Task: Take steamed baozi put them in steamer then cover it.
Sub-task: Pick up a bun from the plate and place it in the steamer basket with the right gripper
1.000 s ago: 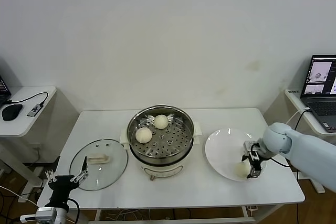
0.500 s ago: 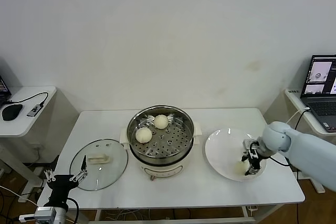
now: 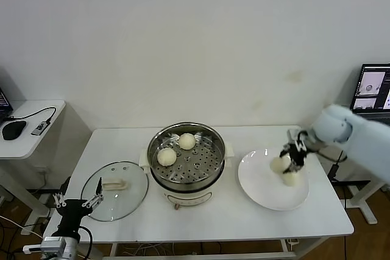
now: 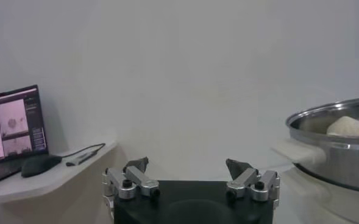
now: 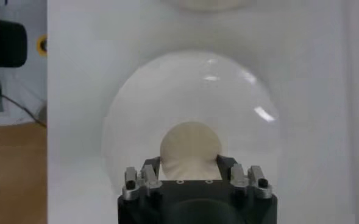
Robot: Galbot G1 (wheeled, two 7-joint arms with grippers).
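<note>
The steamer (image 3: 155,145) stands mid-table with two baozi (image 3: 187,141) (image 3: 167,156) on its perforated tray. Its rim also shows in the left wrist view (image 4: 337,146). My right gripper (image 3: 292,159) is shut on a baozi (image 5: 190,143) and holds it above the white plate (image 3: 259,188). In the head view one baozi (image 3: 279,164) shows at the fingers. A second cream round shape (image 3: 291,178) sits right beside it. That one rests on the plate. The glass cover (image 3: 116,192) lies flat left of the steamer. My left gripper (image 3: 76,203) is open and empty at the table's front left corner.
A laptop (image 3: 373,98) stands on a side table at the right. A mouse (image 3: 13,130) and a cable lie on a side table at the left. The white wall runs behind the table.
My right gripper has risen from the near part of the plate with the baozi in it and moved toward the far side. The left arm has barely shifted.
</note>
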